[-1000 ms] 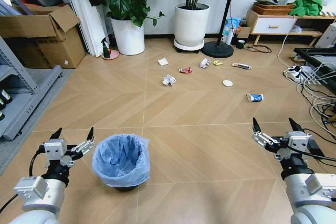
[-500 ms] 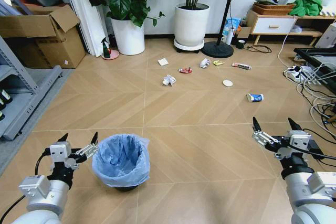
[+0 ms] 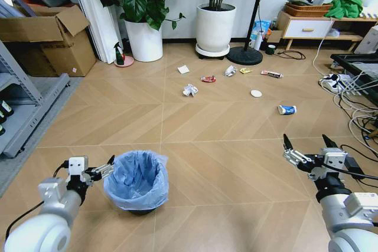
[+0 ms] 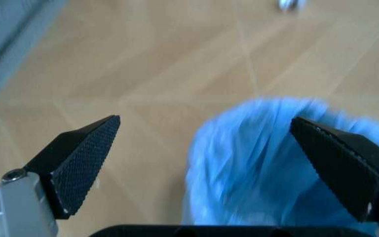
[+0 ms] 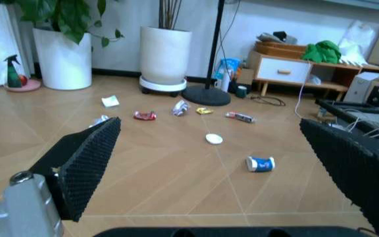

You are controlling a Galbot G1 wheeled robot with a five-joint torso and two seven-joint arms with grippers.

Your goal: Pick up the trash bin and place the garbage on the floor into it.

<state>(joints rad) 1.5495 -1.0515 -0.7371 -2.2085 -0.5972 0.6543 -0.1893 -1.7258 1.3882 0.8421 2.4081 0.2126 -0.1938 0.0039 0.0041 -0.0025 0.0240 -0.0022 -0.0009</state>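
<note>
I have the left hand (image 3: 94, 171) spread wide just beside the trash bin (image 3: 136, 180); the right hand (image 3: 306, 150), also wide, waits well off. Garbage (image 3: 287, 110) lies far beyond the bin. Risk as I judge it: one finger catches only the bin's loose bag, so the bin slips or tips.

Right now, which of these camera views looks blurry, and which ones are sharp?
Left wrist view: smeared; the trash bin liner is a soft blue blur, floor seams fuzzy, though the open left end effector pads stay fairly crisp. Head view: sharp throughout, evenly lit, soft shadows under the bin. Right wrist view: garbage and pots clear; the right end effector fingers loom dark.
</note>
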